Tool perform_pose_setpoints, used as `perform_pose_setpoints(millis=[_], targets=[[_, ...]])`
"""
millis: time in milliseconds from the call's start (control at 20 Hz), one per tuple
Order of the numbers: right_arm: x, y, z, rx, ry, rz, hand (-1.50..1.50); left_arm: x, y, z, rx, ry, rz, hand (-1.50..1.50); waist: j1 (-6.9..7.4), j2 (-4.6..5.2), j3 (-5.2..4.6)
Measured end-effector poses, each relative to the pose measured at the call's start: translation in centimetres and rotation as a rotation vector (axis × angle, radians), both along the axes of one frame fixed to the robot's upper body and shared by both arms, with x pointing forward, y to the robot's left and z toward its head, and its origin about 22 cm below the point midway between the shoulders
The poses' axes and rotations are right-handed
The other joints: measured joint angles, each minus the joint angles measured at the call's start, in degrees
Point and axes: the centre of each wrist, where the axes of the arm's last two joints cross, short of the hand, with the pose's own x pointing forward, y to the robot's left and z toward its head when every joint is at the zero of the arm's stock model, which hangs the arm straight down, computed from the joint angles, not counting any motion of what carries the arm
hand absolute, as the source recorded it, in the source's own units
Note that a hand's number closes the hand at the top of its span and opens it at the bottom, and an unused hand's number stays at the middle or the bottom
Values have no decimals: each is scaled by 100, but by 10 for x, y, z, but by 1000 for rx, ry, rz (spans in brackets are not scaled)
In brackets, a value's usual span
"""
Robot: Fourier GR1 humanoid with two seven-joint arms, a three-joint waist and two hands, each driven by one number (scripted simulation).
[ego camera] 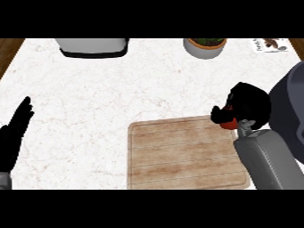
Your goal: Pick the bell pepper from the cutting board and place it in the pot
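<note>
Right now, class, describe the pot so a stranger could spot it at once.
On the white counter, find the wooden board. Right of it, at the counter's edge, sits the pot: large, dark grey and round, unlike the small pale planter with leaves at the back.

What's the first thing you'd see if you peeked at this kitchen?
Probably the black right hand, curled round a red bell pepper at the far right corner of the wooden cutting board. Just beside it, at the right edge, looms a big dark pot. The left hand rests open at the left edge.
</note>
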Motion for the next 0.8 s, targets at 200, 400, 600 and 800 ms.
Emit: perform_pose_setpoints(millis=[200, 400, 600, 800], targets=[[0, 2, 36, -122, -204, -74, 150, -2, 0, 1, -2, 6, 3, 0, -18, -24, -4], [-3, 0, 67, -129, -362, -123, 150, -2, 1, 3, -5, 7, 3, 0, -12, -20, -3], [-5, -11, 91, -84, -466, -176, 150, -3, 5, 5, -2, 6, -4, 0, -6, -10, 0], [-4, -37, 105, -49, -555, -212, 150, -4, 6, 3, -3, 0, 0, 0, -1, -3, 1]])
